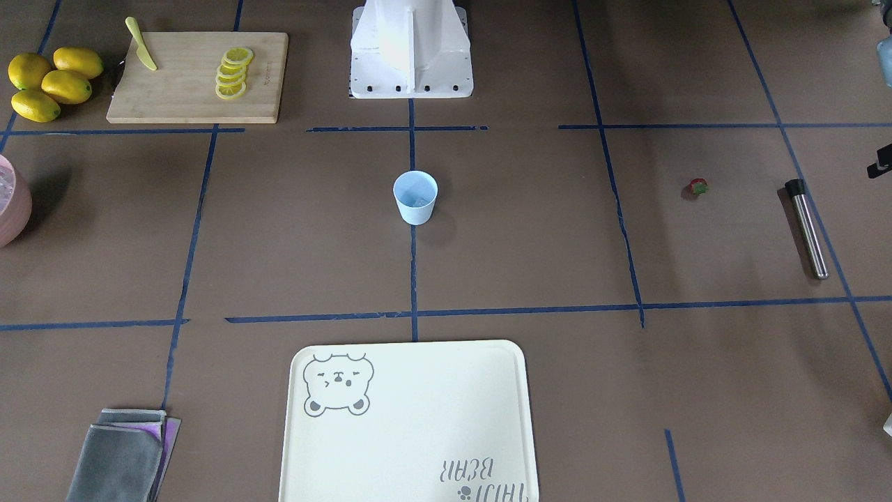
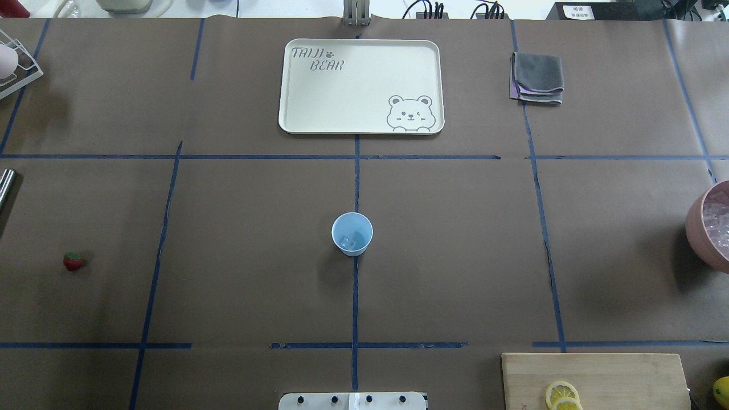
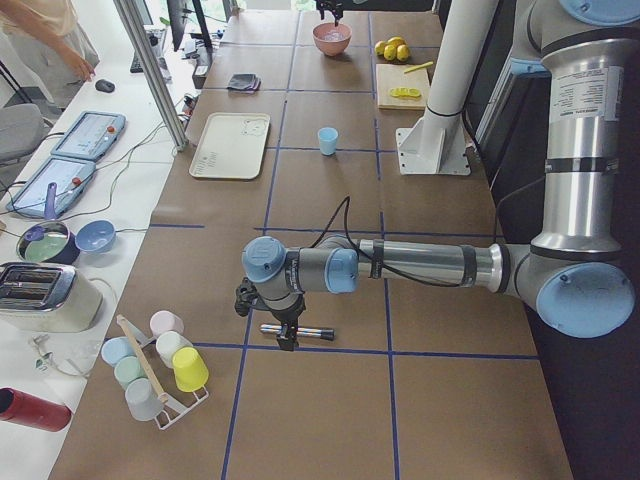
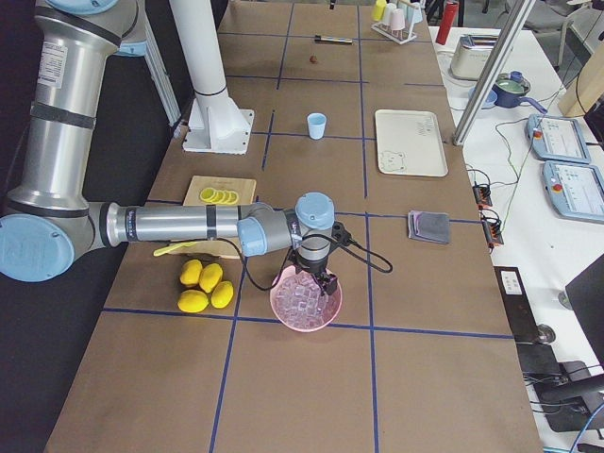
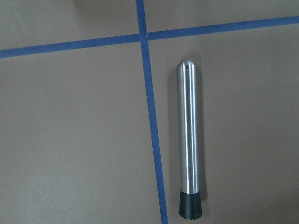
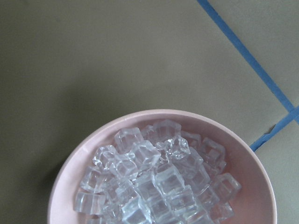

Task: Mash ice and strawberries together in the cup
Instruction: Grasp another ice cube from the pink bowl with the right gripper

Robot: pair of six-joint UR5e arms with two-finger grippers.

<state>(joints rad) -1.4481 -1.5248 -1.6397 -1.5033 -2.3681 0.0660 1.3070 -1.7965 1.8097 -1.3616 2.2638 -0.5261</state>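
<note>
**Both arms staged over their supplies; cup waits mid-bench**

The left arm reaches toward the bench's left end, so that the left gripper (image 3: 285,336) hangs well above the muddler (image 5: 188,140). That looks like a setup for picking up the tool. The right arm mirrors it at the right end, with the right gripper (image 4: 316,279) poised over the pink bowl (image 6: 259,182), apparently to fetch ice (image 6: 154,182). Neither wrist view shows any fingers. Only the side cameras catch the grippers, but both pairs of jaws stand wide open and empty.

Counted, from largest to smallest:
- One cream bear tray (image 2: 342,97), bare, midway along the operators' edge.
- One wooden cutting board (image 1: 188,77) at the robot's edge, toward the right-end corner.
- One pink bowl at the right end, heaped with more cubes than I can count.
- One folded stack of cloths (image 2: 538,77), grey over purple, near the operators' right corner.
- Four whole lemons (image 1: 66,85), clustered beside the board.
- One steel muddler with a black tip, lying flat.
- One yellow knife (image 1: 141,45) on the board.
- One light blue cup (image 1: 416,209), upright at the bench's centre, reachable by both arms, with at least one cube in it.
- About five overlapping lemon slices (image 1: 232,73) on the board.
- One strawberry (image 2: 72,261), lying loose toward the left end, not yet in the cup.
</note>
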